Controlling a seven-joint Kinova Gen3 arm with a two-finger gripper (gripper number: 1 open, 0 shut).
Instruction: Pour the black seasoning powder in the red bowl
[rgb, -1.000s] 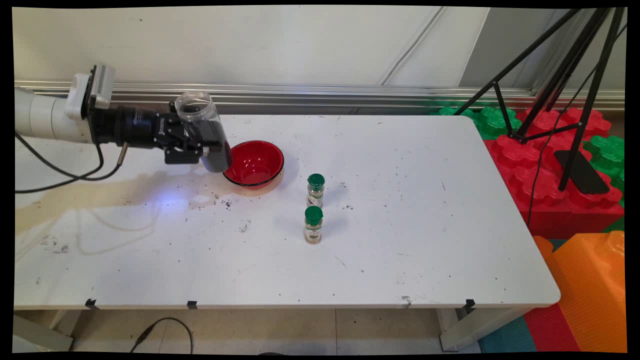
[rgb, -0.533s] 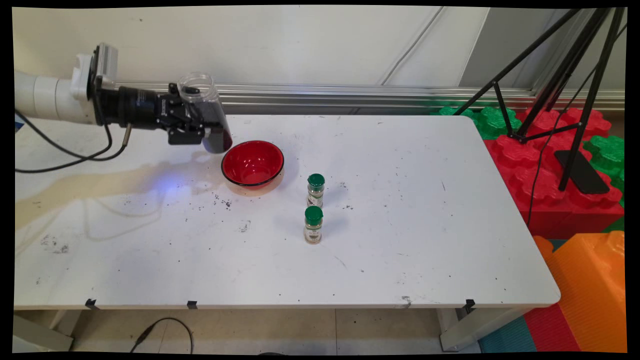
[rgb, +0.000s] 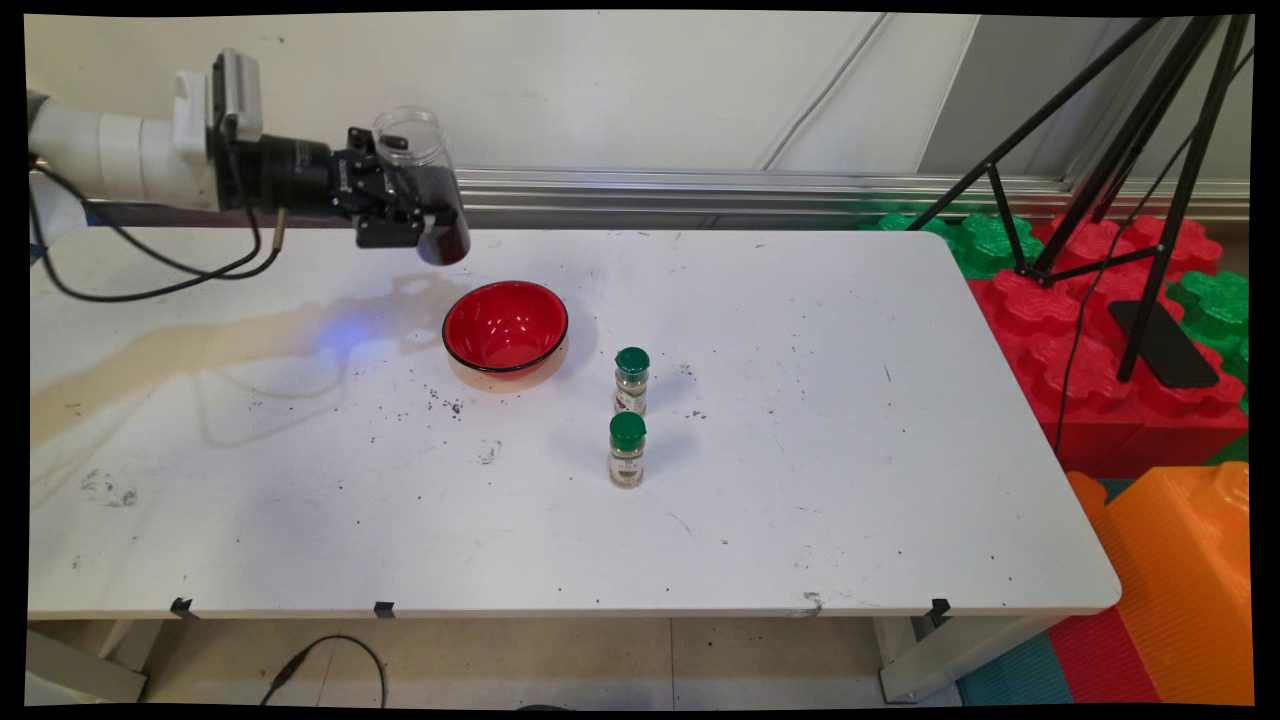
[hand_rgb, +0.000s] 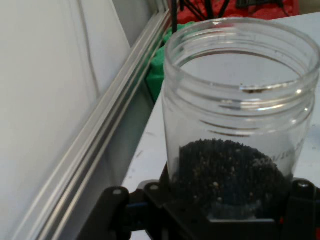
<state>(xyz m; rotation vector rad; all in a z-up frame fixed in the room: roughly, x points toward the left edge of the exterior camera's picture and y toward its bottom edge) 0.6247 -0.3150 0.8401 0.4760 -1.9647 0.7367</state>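
Observation:
My gripper (rgb: 425, 215) is shut on a clear open jar (rgb: 422, 180) partly filled with dark grains. It holds the jar nearly upright, high above the table's far left part, up and to the left of a red bowl (rgb: 506, 327). In the hand view the clear jar (hand_rgb: 240, 115) fills the right half of the frame, its mouth open and the dark grains lying in its lower part between my gripper (hand_rgb: 220, 210) linkage. The bowl looks empty inside.
Two small spice bottles with green caps stand right of the bowl, one (rgb: 631, 380) behind the other (rgb: 627, 449). Dark specks are scattered on the white table (rgb: 800, 480) near the bowl. A tripod (rgb: 1130, 180) and coloured foam blocks (rgb: 1120, 330) stand at the right.
My gripper has risen with the jar, moving up and slightly right, from beside the bowl's left rim to a place up and to the left of the bowl.

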